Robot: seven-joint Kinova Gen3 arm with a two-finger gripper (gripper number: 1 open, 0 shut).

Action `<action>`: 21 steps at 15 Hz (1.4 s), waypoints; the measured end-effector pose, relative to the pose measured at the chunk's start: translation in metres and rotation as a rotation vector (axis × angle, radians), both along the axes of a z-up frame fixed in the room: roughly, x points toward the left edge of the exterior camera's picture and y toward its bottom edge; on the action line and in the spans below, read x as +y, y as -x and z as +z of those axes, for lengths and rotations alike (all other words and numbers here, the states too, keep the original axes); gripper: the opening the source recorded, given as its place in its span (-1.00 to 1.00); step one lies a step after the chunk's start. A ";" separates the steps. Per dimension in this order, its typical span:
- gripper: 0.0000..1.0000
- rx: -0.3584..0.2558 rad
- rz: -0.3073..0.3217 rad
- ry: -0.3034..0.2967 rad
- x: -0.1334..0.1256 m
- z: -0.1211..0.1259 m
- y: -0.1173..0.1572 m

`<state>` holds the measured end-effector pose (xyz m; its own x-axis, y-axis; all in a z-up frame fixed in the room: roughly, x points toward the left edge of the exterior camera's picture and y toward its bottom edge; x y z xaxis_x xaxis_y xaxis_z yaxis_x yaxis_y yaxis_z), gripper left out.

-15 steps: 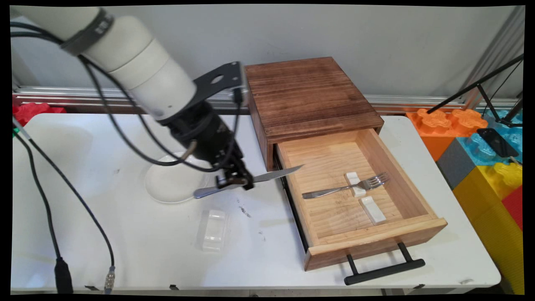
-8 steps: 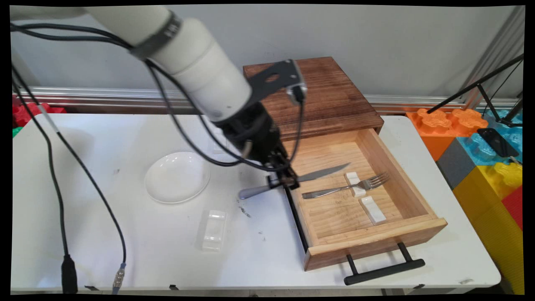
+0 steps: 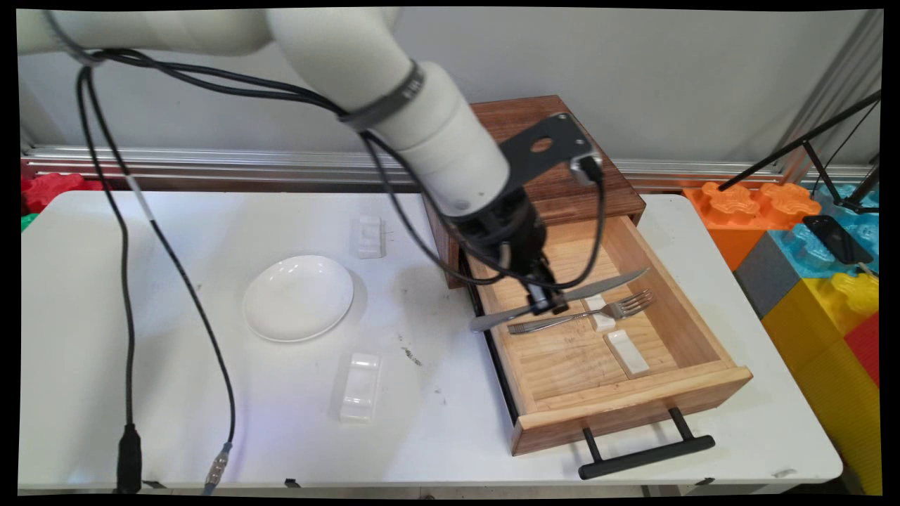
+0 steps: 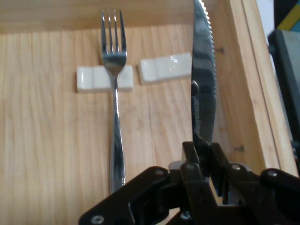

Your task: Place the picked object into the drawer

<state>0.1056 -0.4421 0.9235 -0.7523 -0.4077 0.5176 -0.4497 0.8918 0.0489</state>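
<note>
Now your pincer (image 3: 547, 303) pinches the knife (image 3: 605, 285) over the open drawer (image 3: 692, 320); keep the blade level above the free rest (image 4: 165, 68), beside the fork (image 4: 115, 117).

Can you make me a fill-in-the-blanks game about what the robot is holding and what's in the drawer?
1. The gripper is holding a ____ above the open wooden drawer.
2. The fork in the drawer lies with its neck on a small white ____.
3. A second rest in the drawer has ____ lying on it.
4. Left of the drawer, a round white ____ sits on the table.

Missing words: knife; rest; nothing; plate
</note>
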 end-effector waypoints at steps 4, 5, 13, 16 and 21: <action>-1.00 0.016 0.010 0.007 -0.016 -0.011 0.027; -1.00 0.020 0.013 0.009 -0.019 -0.014 0.033; -1.00 0.032 0.027 0.025 -0.034 -0.044 0.067; -1.00 0.027 0.024 0.028 -0.034 -0.058 0.074; -1.00 0.019 0.032 0.020 -0.032 -0.081 0.078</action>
